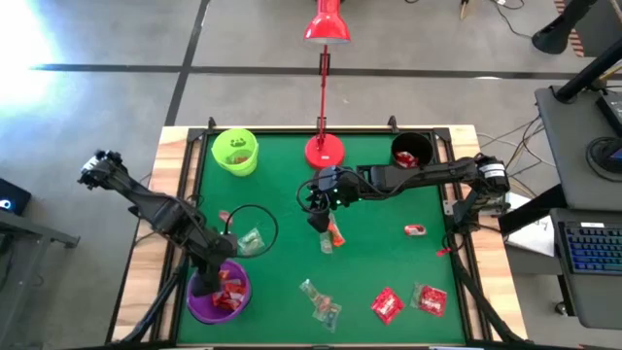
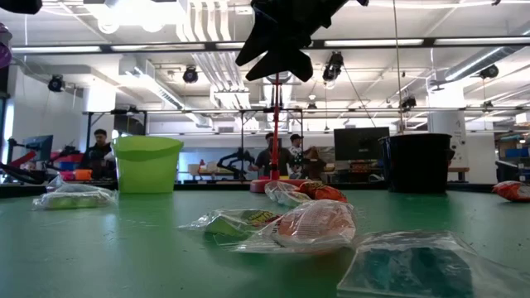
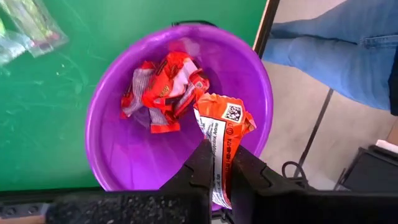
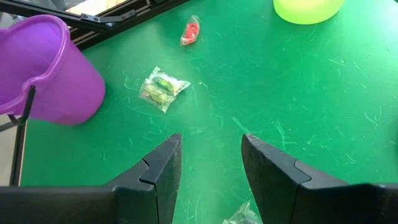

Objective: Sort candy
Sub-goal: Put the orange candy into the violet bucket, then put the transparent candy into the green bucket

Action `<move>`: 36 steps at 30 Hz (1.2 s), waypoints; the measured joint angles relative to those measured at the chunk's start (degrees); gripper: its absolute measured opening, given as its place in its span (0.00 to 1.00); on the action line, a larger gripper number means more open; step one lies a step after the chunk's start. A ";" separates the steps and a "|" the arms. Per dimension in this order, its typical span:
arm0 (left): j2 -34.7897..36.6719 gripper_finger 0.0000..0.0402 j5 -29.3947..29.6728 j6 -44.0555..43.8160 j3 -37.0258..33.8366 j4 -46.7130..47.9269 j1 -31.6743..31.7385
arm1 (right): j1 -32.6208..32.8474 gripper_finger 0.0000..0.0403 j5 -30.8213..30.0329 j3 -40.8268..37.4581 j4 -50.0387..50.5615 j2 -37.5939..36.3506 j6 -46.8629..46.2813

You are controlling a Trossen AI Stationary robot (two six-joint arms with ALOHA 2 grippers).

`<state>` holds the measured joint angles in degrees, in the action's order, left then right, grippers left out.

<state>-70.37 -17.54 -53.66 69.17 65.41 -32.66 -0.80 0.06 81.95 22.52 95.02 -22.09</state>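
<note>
Purple cup (image 3: 112,149) holds red candy (image 3: 163,90); left gripper (image 3: 217,163) pinches an orange candy (image 3: 222,134) above it. Right gripper (image 4: 210,163) spread, empty; several sweets unsorted.

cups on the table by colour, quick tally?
Purple cup: 1
Lime-green cup: 1
Black cup: 1
Total: 3 cups
</note>
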 joint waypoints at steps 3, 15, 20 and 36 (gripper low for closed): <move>-0.69 0.06 0.00 -0.46 -0.16 -0.02 -0.31 | 0.00 0.40 0.14 0.00 0.03 0.00 0.00; -4.81 0.25 0.19 3.33 -0.61 0.09 -0.31 | 0.00 0.40 0.39 0.00 2.12 0.00 -0.52; -4.73 0.28 6.54 3.97 0.43 0.17 -0.31 | 0.08 0.40 0.51 0.00 8.18 -0.69 -0.95; -3.93 0.28 30.85 6.34 2.38 12.06 2.32 | 0.17 0.40 0.34 -0.96 29.69 -2.00 -9.07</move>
<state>-74.30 13.31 -47.33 71.55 77.47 -30.35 -0.62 0.40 81.00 52.22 93.02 -31.16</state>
